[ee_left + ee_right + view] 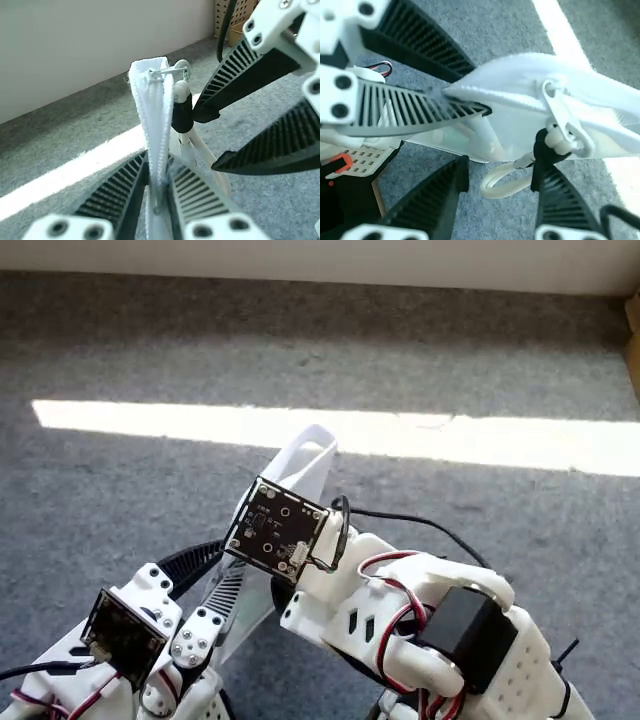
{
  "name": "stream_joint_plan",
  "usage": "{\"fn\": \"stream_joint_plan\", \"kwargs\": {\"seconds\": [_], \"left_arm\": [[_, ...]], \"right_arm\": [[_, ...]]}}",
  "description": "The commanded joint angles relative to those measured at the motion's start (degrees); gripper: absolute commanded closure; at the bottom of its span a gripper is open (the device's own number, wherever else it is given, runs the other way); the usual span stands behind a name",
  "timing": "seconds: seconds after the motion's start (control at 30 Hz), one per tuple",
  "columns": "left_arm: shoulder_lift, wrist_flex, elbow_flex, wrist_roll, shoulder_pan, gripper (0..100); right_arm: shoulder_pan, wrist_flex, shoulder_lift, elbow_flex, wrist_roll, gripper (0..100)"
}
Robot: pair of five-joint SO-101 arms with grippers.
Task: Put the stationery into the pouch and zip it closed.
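A white pouch (305,462) is held up off the grey carpet, with its zipper edge uppermost. In the left wrist view my left gripper (156,200) is shut on one end of the pouch (155,125), its black ribbed fingers pinching the fabric. The metal zipper slider (170,74) sits a short way from those fingertips. My right gripper (500,160) is open beside the pouch (520,115), and one fingertip (545,150) touches the zipper pull (562,132). A white cord loop (502,182) hangs between its fingers. From the high view, the right arm's camera board (277,530) covers that gripper.
Grey carpet (150,340) lies all round, crossed by a bright sunlit strip (480,440). A white wall (75,45) runs along the far side, with a wooden lattice object (240,15) in its corner.
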State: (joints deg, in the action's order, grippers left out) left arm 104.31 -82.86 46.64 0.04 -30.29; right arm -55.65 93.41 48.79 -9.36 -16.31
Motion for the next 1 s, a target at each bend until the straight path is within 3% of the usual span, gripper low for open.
{"fn": "stream_joint_plan", "kwargs": {"seconds": [0.0, 0.2, 0.43, 0.6, 0.97], "left_arm": [[0.0, 0.4, -2.9, 0.0, 0.7, 100], [0.0, 0.2, -2.9, 0.0, 0.7, 100], [0.0, 0.1, -2.9, 0.0, 0.8, 100], [0.0, 0.3, -2.9, 0.0, 0.8, 100], [0.0, 0.3, -2.9, 0.0, 0.7, 100]], "right_arm": [[-0.1, -4.0, 0.6, 2.5, 0.5, 80.3], [0.3, -7.4, 0.6, 2.6, 0.5, 80.3], [8.8, -5.4, 0.6, 2.4, 0.3, 80.7], [9.0, -0.9, 0.5, 2.8, 0.2, 80.7], [8.9, -6.7, 0.5, 2.3, 0.5, 80.7]]}}
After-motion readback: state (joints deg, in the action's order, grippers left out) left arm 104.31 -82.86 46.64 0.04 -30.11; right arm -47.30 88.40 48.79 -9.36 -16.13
